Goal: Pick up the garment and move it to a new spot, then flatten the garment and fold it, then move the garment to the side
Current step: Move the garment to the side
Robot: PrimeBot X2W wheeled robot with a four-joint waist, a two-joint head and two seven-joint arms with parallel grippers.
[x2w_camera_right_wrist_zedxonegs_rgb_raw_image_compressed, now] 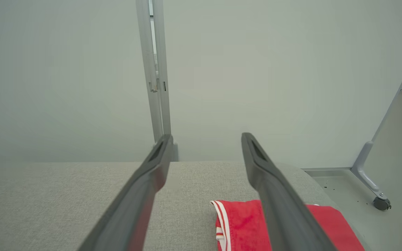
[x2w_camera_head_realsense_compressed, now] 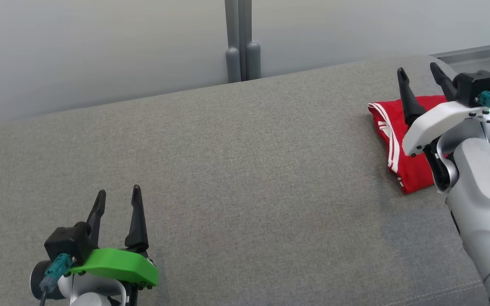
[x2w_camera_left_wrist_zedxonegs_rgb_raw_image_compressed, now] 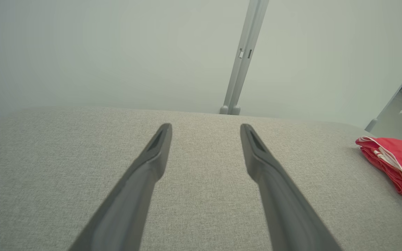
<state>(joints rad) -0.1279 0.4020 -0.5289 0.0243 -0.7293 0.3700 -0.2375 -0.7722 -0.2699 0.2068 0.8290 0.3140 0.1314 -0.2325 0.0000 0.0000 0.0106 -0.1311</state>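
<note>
garment: the red garment [x2w_camera_head_realsense_compressed: 413, 172] with white stripes lies as a compact folded packet at the right end of the grey bench [x2w_camera_head_realsense_compressed: 228, 170], close to its rounded end. The folded edge with the stripes faces the middle of the bench.
right fingers: right fingers [x2w_camera_head_realsense_compressed: 407, 93] are spread wide and grasp nothing. They are over the packet, with the tips reaching past its far edge. They look clear of the cloth in the right wrist view, though I can't be sure of the height.
left fingers: left fingers [x2w_camera_head_realsense_compressed: 136, 221] are also spread and empty, held high over bare bench and well apart from the garment.
step: I judge this to be the last one, move to the side, with the packet set down and let go.
how to do it well: lift the right arm straight up before swinging it back, so a fingertip doesn't hook the top layer and undo the fold.
check: make sure the near corner of the packet is fully on the bench (the right forearm hides that corner in the head view).
if a nudge is needed: slide the fingers under the whole stack rather than pinching one layer.
left arm: keep it parked.
</note>
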